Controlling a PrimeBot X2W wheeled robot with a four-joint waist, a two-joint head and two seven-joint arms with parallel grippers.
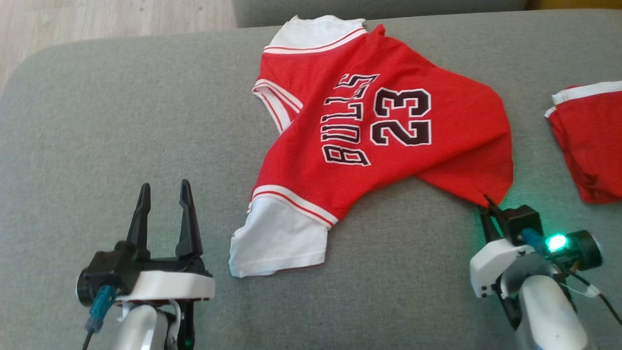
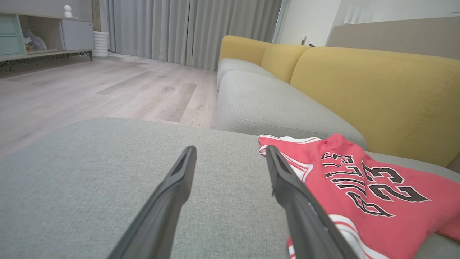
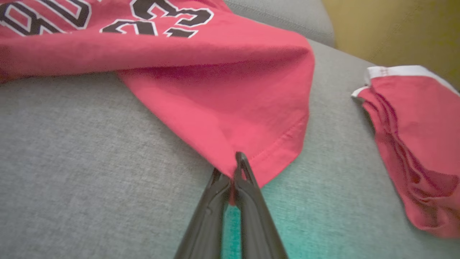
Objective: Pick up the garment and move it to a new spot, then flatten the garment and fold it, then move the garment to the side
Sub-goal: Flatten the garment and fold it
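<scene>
Right claw (image 1: 487, 201) pinches the Bulls jersey (image 1: 369, 121) by its near-right corner; left claw (image 1: 164, 192) gapes wide. Spreading step; a release likely comes next.

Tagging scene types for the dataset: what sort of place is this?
Probably a home living room: a grey fabric sofa with mustard-yellow back cushions, long grey curtains hanging to the floor, and a pale wood-plank floor.

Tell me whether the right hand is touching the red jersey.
Touching. The right wrist view shows the right hand closed on a hem corner of the jersey, red cloth pinched between its fingers.
</scene>
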